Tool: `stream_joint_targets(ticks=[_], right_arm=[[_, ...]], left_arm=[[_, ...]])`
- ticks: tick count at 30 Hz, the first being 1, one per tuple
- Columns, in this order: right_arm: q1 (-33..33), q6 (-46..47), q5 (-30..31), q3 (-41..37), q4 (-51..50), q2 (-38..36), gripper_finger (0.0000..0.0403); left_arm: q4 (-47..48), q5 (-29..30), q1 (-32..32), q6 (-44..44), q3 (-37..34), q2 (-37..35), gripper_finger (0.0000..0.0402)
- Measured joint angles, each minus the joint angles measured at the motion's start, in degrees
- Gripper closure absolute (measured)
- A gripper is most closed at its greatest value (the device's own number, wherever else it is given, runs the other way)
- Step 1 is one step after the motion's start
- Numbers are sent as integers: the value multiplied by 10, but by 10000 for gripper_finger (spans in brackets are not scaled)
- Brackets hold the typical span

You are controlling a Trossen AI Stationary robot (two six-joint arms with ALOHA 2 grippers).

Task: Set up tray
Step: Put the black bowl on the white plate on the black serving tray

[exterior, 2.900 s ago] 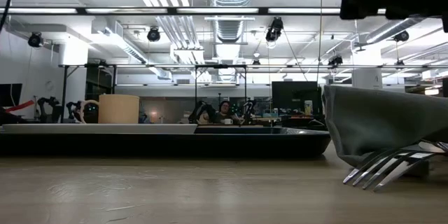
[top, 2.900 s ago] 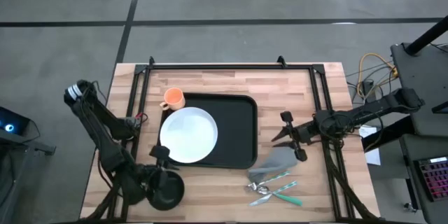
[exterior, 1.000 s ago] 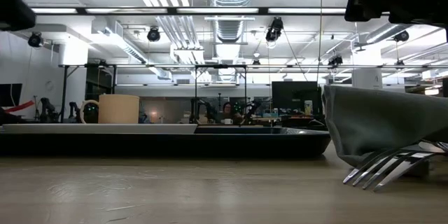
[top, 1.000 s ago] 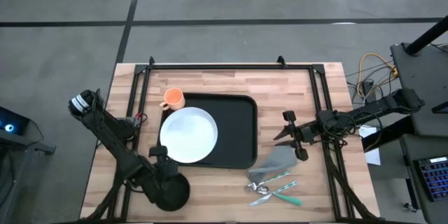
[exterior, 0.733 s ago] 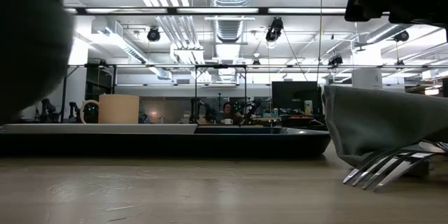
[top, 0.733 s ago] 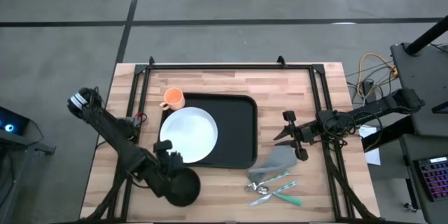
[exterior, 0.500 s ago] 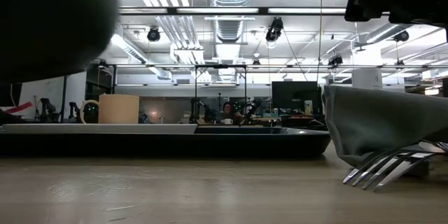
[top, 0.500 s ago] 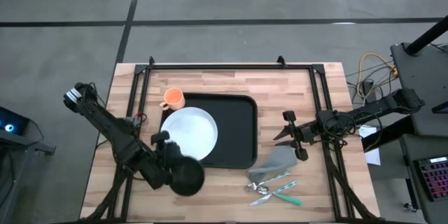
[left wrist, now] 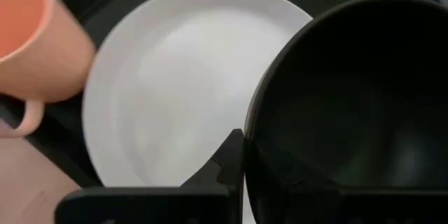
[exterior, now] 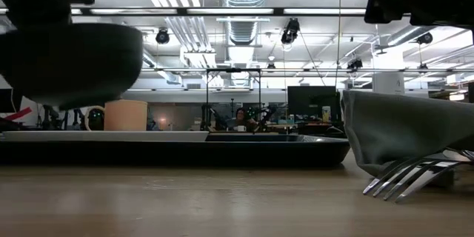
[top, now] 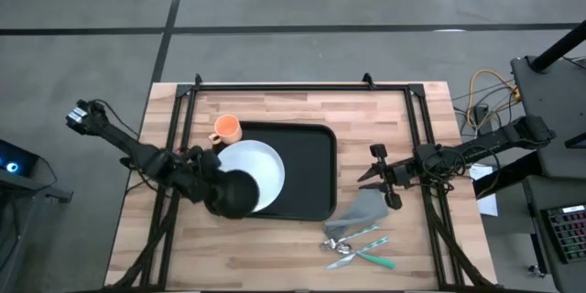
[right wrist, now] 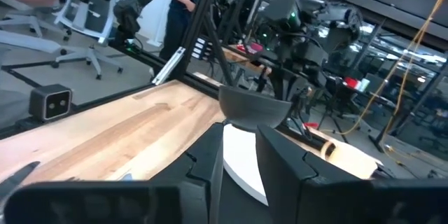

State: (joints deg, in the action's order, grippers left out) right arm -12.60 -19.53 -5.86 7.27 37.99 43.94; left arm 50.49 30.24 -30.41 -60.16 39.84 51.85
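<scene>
Two dark, slender, jointed arms are seen above a wooden table, each tipped with a matte black two-finger gripper: the left gripper (top: 212,186) and the right gripper (top: 374,177). Blocky black finger mounts with angular, flat-faced edges are shown in the wrist views.

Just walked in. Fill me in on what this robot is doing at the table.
It is setting up a meal tray. The left gripper holds a black bowl in the air over the near-left edge of the white plate, which lies on the black tray. An orange mug stands at the tray's far-left corner. The right gripper waits beside the grey napkin and cutlery.
</scene>
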Motion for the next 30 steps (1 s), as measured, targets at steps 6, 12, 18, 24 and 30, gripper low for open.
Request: stream_joint_targets(ticks=[6, 12, 18, 24, 30], right_arm=[[0, -2, 1, 0, 0, 0, 334], [0, -2, 1, 0, 0, 0, 326], [0, -4, 0, 0, 0, 0, 321], [0, -6, 0, 0, 0, 0, 331], [0, -6, 0, 0, 0, 0, 334]], left_arm=[[-5, -14, 57, 9, -59, -86, 401], [-12, -28, 91, 19, -80, -101, 401], [-15, -37, 118, 37, -80, -66, 401], [-15, -47, 151, 53, -80, -39, 402], [-27, -49, 181, 74, -80, -24, 402]])
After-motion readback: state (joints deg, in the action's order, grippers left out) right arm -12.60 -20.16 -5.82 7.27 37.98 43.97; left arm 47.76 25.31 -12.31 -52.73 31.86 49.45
